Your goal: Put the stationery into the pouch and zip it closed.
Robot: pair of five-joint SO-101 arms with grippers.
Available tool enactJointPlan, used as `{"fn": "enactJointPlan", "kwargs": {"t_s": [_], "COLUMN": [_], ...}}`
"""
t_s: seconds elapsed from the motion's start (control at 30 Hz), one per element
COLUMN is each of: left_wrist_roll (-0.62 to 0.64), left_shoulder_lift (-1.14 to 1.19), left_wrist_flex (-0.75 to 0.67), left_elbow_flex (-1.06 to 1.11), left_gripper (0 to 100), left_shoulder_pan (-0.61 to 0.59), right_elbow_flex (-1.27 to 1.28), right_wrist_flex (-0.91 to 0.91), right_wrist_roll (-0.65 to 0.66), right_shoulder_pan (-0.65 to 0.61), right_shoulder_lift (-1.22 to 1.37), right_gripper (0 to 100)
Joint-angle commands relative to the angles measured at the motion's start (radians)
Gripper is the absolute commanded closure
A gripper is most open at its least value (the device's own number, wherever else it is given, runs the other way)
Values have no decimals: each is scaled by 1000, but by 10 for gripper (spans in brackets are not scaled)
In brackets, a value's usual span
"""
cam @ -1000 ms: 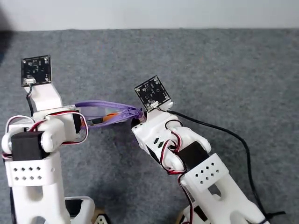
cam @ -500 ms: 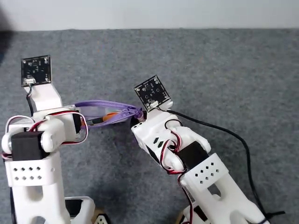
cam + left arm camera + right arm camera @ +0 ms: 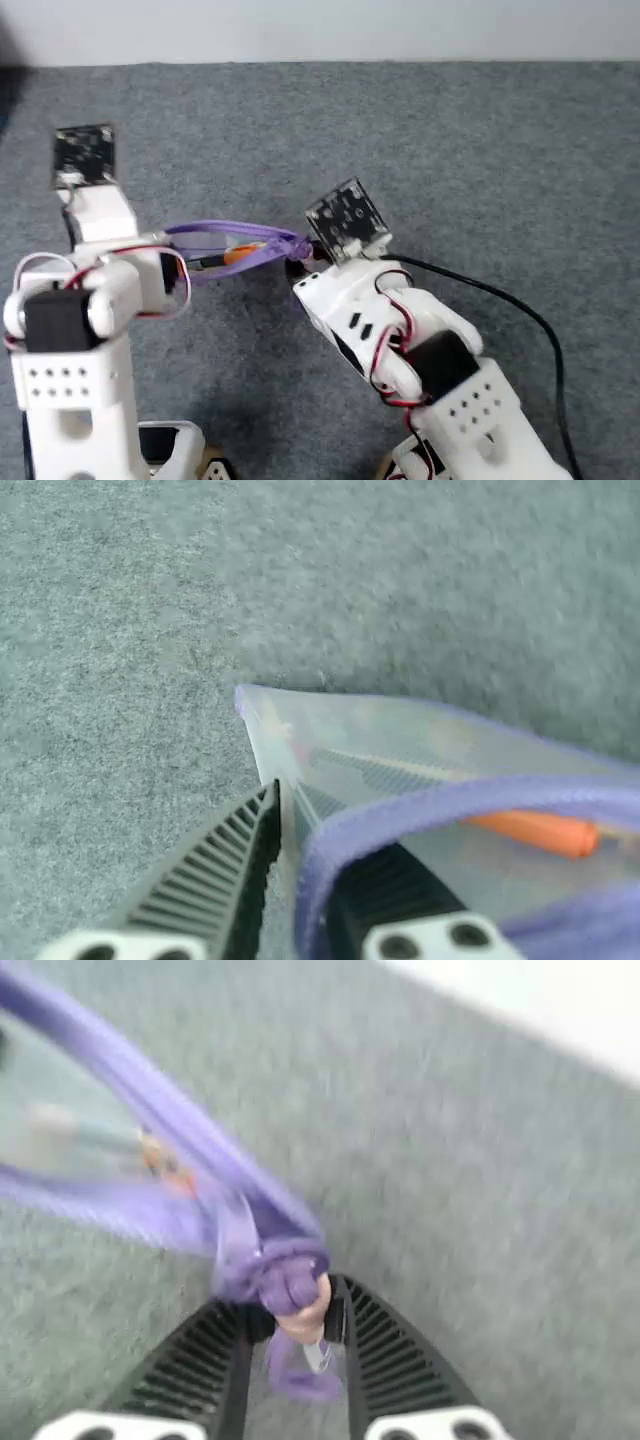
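Pouch (image 3: 235,245) hangs strung between the two arms, toward the surface's (image 3: 480,150) left edge, about midway between far and near edges. Left fingers (image 3: 220,870) pinch its clear wall at one end corner. Right fingers (image 3: 190,1360) are clamped narrow on the purple tab (image 3: 285,1285) at the other end. Orange pen (image 3: 530,830) lies inside (how much of the zip is shut, cannot tell).

Step in hand, by my reading: zipping. To do it well:
- The left grip acts as a firm anchor.
- The right draws the tab straight along the zip line, level, with the tape taut.

Slack would likely buckle the teeth. A skewed pull may slip the tab free.
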Motion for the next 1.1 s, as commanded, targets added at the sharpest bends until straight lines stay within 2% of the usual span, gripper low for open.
{"fn": "enactJointPlan", "kwargs": {"t_s": [0.0,0.07,0.27,0.43,0.6,0.83,0.97,1.07], "left_wrist_roll": [-9,25,21,25,23,21,21,21], "left_shoulder_lift": [-104,-150,-276,-374,-420,-463,-471,-471], "left_wrist_flex": [51,60,81,86,94,100,100,100], "left_elbow_flex": [-7,-5,-39,-128,-131,-119,-62,-31], "left_gripper": [803,762,765,765,765,765,765,765], "left_shoulder_pan": [80,97,98,91,-35,-187,-190,-140], "right_elbow_flex": [-63,-64,-64,-66,-68,-68,-68,-68], "right_wrist_flex": [2,-1,-139,-214,-305,-483,-524,-522], "right_wrist_roll": [29,29,32,81,146,164,232,256], "right_shoulder_pan": [8,27,102,116,116,116,111,110], "right_shoulder_lift": [-64,-67,-64,-68,-64,-61,-61,-65], "right_gripper": [991,991,991,991,991,991,991,991]}}
